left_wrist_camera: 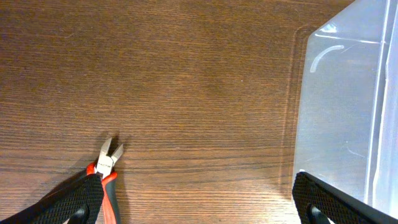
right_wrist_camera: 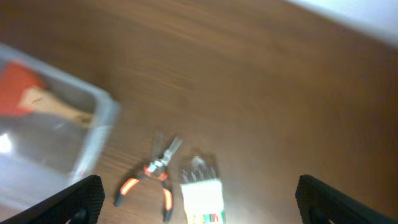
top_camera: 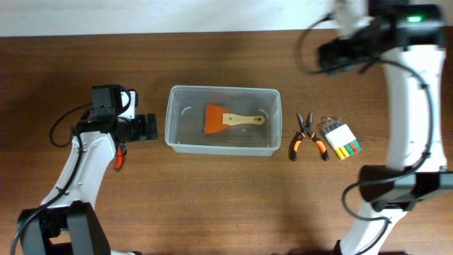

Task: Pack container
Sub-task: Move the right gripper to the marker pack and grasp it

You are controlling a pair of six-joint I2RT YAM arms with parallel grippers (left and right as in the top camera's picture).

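Left gripper [left_wrist_camera: 199, 208] jaws gape empty beside small cutters [left_wrist_camera: 107, 165]; right gripper [right_wrist_camera: 200, 205] jaws, open too, hang high over pliers [right_wrist_camera: 149, 177], so a skewed descent could shove them against the container [top_camera: 221, 149].

In container [top_camera: 221, 147], scraper [top_camera: 225, 118] — pliers [top_camera: 308, 136] beside

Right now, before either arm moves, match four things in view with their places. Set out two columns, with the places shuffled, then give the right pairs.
Things
1. scraper
2. pliers
3. striped pack
4. red cutters

Places
A. farthest to the right of all
B. left of the container
C. inside the container
D. between the container and the striped pack

Pairs: 1-C; 2-D; 3-A; 4-B
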